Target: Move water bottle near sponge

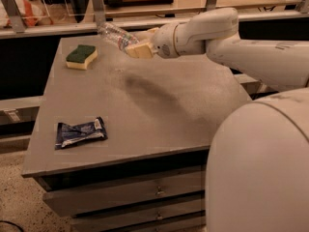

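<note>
The gripper [138, 49] hung above the far side of the bench [159, 120], clamped on the water bottle [114, 35]. The bottle was in the air and lay almost level. Its long axis ran left and slightly up from the gripper, with the free end behind and to the right of the sponge [81, 57]. This looked like the carrying step. The next move would probably be to lower the bottle beside the sponge and let go.

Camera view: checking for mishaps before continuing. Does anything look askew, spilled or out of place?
Only the water bottle: it is tipped nearly sideways in mid-air, held by the gripper over the far side of the table, right of the sponge. Sponge and blue packet lie flat; no spill shows.
</note>
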Tool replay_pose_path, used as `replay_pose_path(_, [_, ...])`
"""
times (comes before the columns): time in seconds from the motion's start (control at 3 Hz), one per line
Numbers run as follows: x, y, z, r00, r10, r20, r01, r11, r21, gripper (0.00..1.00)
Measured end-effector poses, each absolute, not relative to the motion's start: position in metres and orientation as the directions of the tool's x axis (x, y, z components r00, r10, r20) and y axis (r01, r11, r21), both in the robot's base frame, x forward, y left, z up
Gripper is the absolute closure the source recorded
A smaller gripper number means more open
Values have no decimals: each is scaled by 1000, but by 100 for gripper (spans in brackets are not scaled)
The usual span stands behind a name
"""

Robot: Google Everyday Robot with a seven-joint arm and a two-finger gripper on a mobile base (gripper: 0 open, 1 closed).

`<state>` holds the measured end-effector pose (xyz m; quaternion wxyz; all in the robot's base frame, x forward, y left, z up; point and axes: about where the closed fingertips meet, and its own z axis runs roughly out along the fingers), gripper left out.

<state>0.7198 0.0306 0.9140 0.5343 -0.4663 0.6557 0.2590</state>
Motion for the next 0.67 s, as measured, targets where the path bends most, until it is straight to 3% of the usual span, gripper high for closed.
replay_pose_path(0.67, [711,56,895,-28,-324,-945,-918,384,-105,100])
